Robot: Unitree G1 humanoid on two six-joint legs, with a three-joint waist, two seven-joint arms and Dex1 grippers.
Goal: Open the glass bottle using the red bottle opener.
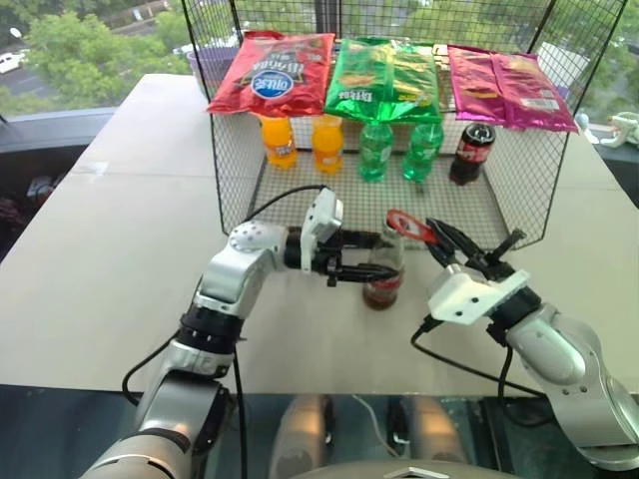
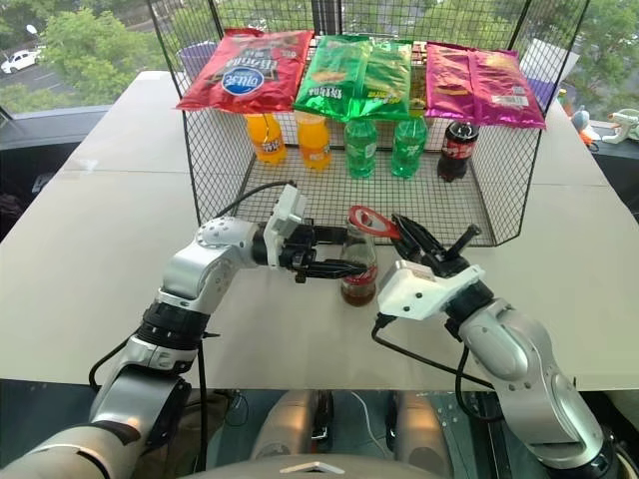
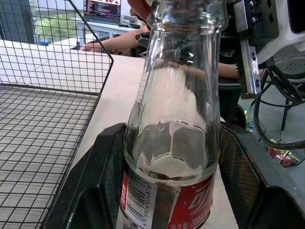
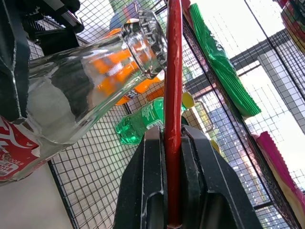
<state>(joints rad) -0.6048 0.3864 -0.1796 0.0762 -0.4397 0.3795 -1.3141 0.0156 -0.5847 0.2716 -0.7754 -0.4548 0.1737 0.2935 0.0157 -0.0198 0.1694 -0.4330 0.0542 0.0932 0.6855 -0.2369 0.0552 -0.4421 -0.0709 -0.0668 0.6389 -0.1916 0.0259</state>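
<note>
The glass bottle (image 1: 383, 271) stands upright on the pale table (image 1: 110, 259), just in front of the wire basket. It holds a little dark cola and wears a red label. My left gripper (image 1: 371, 270) reaches in from the left and is shut on its body, one black finger (image 3: 97, 183) on each side. My right gripper (image 1: 440, 237) is shut on the handle of the red bottle opener (image 1: 407, 224). The opener's loop head lies against the top of the bottle's neck (image 4: 145, 40). Whether a cap sits there I cannot tell.
The wire basket (image 1: 559, 185) stands behind, holding two orange bottles (image 1: 280, 140), two green bottles (image 1: 377, 150) and a dark plastic cola bottle (image 1: 471, 152). Chip bags (image 1: 272, 72) lie on its top. A person's arm (image 3: 114, 44) rests on the table beyond.
</note>
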